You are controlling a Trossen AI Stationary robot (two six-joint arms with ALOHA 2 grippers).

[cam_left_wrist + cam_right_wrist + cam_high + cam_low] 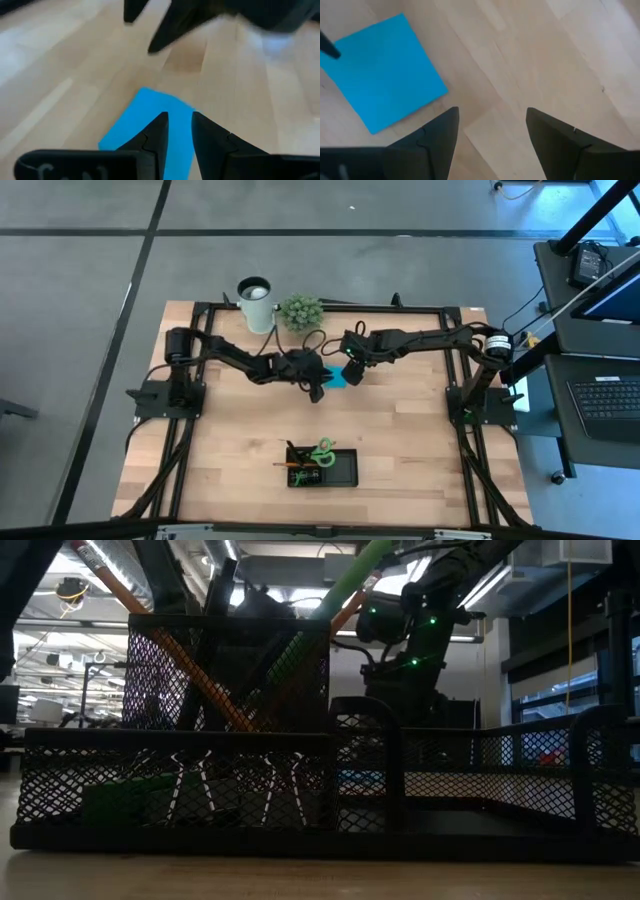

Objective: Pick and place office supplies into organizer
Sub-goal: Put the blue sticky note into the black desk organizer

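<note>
The organizer [345, 470] holds green-handled scissors [322, 450] and orange pencils [190, 670]. The left hand [179, 122], fingers narrowly parted, holds the blue sticky-note pad [385, 70] above the counter [420, 430]; the right hand [492, 125] hovers beside it, spread wide and empty.

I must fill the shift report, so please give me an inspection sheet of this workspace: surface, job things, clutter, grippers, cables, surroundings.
Surface: wooden table, bare boards around the items.
Job's things: blue sticky-note pad held above the table at mid-table; black organizer near the front edge, already holding green-handled scissors and orange pencils.
Clutter: white cup and small potted plant at the back edge.
Grippers: left gripper holding the pad, fingers narrowly apart; right gripper open beside the pad, empty.
Cables: dark cables run along the frame at the table sides.
Surroundings: grey floor; desk with keyboard to the right.
</note>
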